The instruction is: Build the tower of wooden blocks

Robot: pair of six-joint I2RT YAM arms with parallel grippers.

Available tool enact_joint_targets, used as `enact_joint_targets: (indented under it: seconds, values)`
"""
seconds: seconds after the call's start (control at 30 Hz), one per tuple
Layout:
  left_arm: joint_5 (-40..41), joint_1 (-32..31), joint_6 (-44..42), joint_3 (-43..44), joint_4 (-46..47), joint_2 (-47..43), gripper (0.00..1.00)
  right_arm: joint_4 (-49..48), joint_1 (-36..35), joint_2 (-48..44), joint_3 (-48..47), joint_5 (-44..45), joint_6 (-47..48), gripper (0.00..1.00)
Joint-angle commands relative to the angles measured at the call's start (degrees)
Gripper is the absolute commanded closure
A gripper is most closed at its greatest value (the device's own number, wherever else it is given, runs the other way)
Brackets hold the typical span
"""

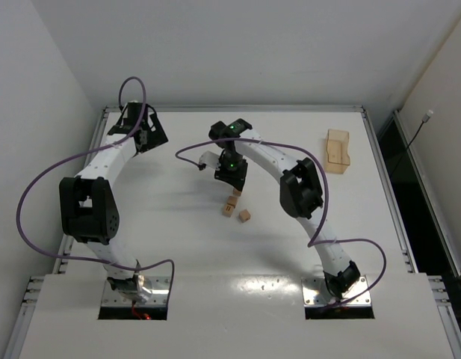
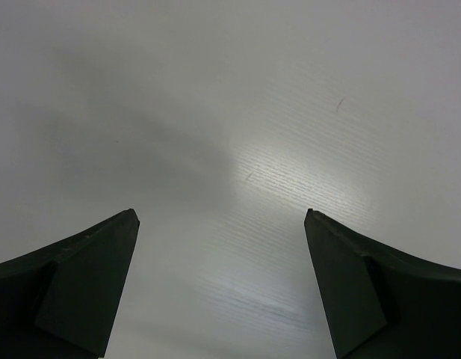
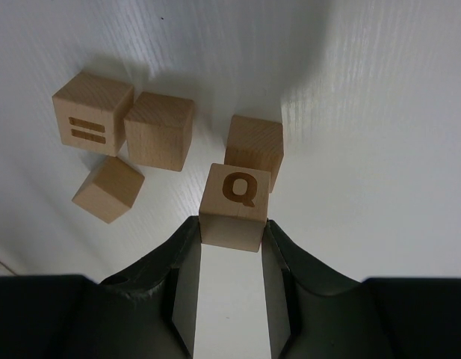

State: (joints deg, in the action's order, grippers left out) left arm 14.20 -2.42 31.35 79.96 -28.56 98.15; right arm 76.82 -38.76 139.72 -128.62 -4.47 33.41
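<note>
Nearest, in the right wrist view: right gripper (image 3: 231, 226) closed to the width of one cube, clamping the Q block (image 3: 234, 198) by two opposite side faces, letter face toward the lens. Raised off the table (image 3: 379, 149).

Just beneath, touching or nearly so: a plain block (image 3: 254, 140), partly hidden by the Q block. Off to the left: a tilted block (image 3: 108, 188), lying alone at an angle. Beyond that: a second plain block (image 3: 159, 131) and a barred block (image 3: 92, 112) with two dark bars, side by side and touching. Five wood blocks showing in this view, the Q block held a level above the others. No tower anywhere.

From the top camera: the same loose cluster (image 1: 231, 207) mid-table, just on the near side of the right gripper.

Toward the far left corner: left gripper (image 2: 221, 215), jaws spread wide, holding nothing, only bare table beneath. Toward the far right: a larger pale open wooden box, well apart from the cubes.

Judged stage: barely begun. One cube gripped, nothing stacked. Left to do, by the look of it: setting the Q block squarely on the plain block beneath it, then adding further cubes one at a time without nudging the column.
</note>
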Motion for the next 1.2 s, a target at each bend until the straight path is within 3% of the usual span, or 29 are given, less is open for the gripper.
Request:
enact_joint_targets:
  seconds: [0.0, 0.67, 0.77, 0.93, 0.97, 1.17]
  values:
    - [-0.4, 1.01, 0.29, -0.07, 1.75, 0.11, 0.08, -0.08, -0.35, -0.33, -2.34, -0.01, -0.19, 1.0]
    - [-2.07, 2.06, 0.29, -0.6, 1.75, 0.64, 0.08, -0.62, -0.88, 1.26, -3.39, 1.13, -0.71, 0.98]
    - [-2.07, 2.06, 0.29, -0.6, 1.75, 1.16, 0.08, -0.62, -0.88, 1.26, -3.39, 1.13, -0.71, 0.92]
    - [-2.59, 2.06, 0.29, -0.07, 1.75, 1.17, 0.08, -0.62, -0.88, 1.26, -3.39, 1.13, -0.71, 0.74]
    - [-2.59, 2.06, 0.29, -0.07, 1.75, 1.69, 0.08, -0.62, -0.88, 1.26, -3.39, 1.13, -0.71, 0.66]
    - [-2.59, 2.06, 0.29, -0.07, 1.75, 1.7, 0.08, -1.23, -0.88, 1.26, -3.39, 1.13, -1.24, 0.48]
